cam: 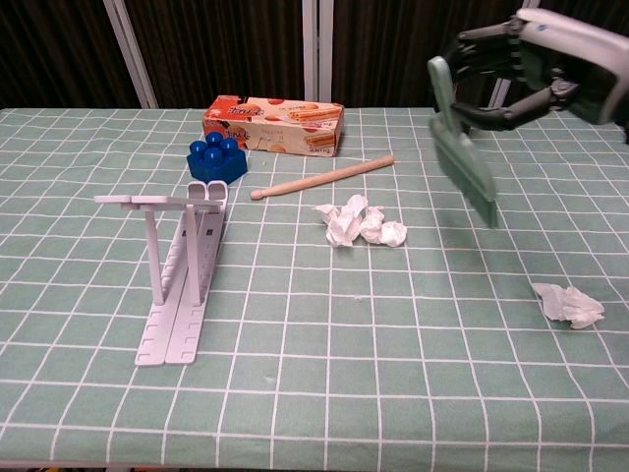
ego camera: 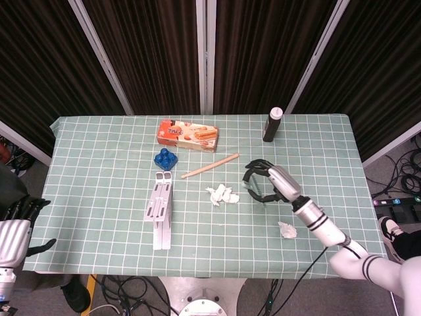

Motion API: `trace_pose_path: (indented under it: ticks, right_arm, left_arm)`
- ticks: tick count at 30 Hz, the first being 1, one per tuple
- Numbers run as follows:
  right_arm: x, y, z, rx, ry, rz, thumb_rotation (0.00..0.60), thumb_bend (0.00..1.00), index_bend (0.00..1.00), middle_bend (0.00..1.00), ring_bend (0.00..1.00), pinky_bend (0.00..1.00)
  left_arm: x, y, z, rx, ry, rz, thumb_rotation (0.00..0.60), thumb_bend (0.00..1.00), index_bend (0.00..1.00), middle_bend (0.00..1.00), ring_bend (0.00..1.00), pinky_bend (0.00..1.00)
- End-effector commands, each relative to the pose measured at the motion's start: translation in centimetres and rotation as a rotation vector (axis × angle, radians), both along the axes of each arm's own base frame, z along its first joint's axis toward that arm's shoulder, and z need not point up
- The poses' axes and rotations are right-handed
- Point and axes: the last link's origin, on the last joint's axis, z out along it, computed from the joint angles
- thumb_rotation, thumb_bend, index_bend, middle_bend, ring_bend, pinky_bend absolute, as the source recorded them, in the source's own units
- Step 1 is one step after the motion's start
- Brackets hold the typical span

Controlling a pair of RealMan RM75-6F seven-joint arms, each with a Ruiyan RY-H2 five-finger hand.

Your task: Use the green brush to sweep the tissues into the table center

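My right hand (ego camera: 268, 183) (cam: 536, 61) grips the green brush (cam: 462, 147) (ego camera: 252, 189) by its handle, and the flat head hangs down above the table. A crumpled clump of white tissue (ego camera: 222, 194) (cam: 360, 224) lies near the table's middle, left of the brush and apart from it. A second tissue wad (ego camera: 287, 229) (cam: 568, 303) lies near the front right edge, in front of the right hand. My left hand (ego camera: 16, 227) hangs off the table's front left corner, fingers apart and holding nothing.
A biscuit box (ego camera: 187, 134) stands at the back, with a blue block (ego camera: 165, 158) and a wooden stick (ego camera: 210, 166) in front of it. A white folding rack (ego camera: 160, 207) lies left of centre. A dark bottle (ego camera: 272, 124) stands at the back right.
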Motion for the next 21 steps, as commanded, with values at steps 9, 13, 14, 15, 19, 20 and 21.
trace_pose_path:
  ticks: [9, 13, 14, 15, 19, 20, 21]
  right_arm:
    - [-8.0, 12.5, 5.8, -0.102, 0.150, -0.404, 0.600, 0.43, 0.62, 0.54, 0.23, 0.15]
    - [-8.9, 14.2, 4.4, -0.102, 0.148, -0.463, 0.600, 0.43, 0.62, 0.53, 0.22, 0.13]
    - [-8.9, 14.6, 3.8, -0.100, 0.143, -0.478, 0.600, 0.43, 0.62, 0.53, 0.22, 0.12]
    - [-8.9, 14.8, 3.4, -0.097, 0.144, -0.484, 0.600, 0.43, 0.62, 0.53, 0.22, 0.12]
    - [-8.4, 14.6, 1.4, -0.105, 0.154, -0.487, 0.600, 0.44, 0.62, 0.51, 0.20, 0.10]
    - [-7.9, 14.2, 0.8, -0.116, 0.145, -0.478, 0.600, 0.44, 0.62, 0.51, 0.19, 0.10]
    - [-7.4, 13.8, 0.4, -0.126, 0.137, -0.465, 0.600, 0.44, 0.62, 0.51, 0.19, 0.09]
  left_arm:
    - [-0.1, 0.3, -0.4, -0.016, -0.012, -0.019, 0.600, 0.09, 0.20, 0.17, 0.06, 0.14]
    - [0.1, 0.4, -0.5, -0.023, -0.016, -0.039, 0.600, 0.09, 0.20, 0.17, 0.06, 0.14]
    - [0.1, 0.4, -0.6, -0.025, -0.017, -0.038, 0.600, 0.09, 0.20, 0.17, 0.06, 0.14]
    - [0.0, 0.3, -0.6, -0.026, -0.018, -0.036, 0.600, 0.09, 0.20, 0.17, 0.06, 0.14]
    - [-0.3, 0.2, -0.6, -0.032, -0.020, -0.028, 0.600, 0.09, 0.20, 0.17, 0.06, 0.14]
    - [-0.3, 0.2, -0.6, -0.031, -0.023, -0.030, 0.600, 0.09, 0.20, 0.17, 0.06, 0.14]
    - [-0.2, 0.2, -0.6, -0.028, -0.026, -0.031, 0.600, 0.09, 0.20, 0.17, 0.06, 0.14]
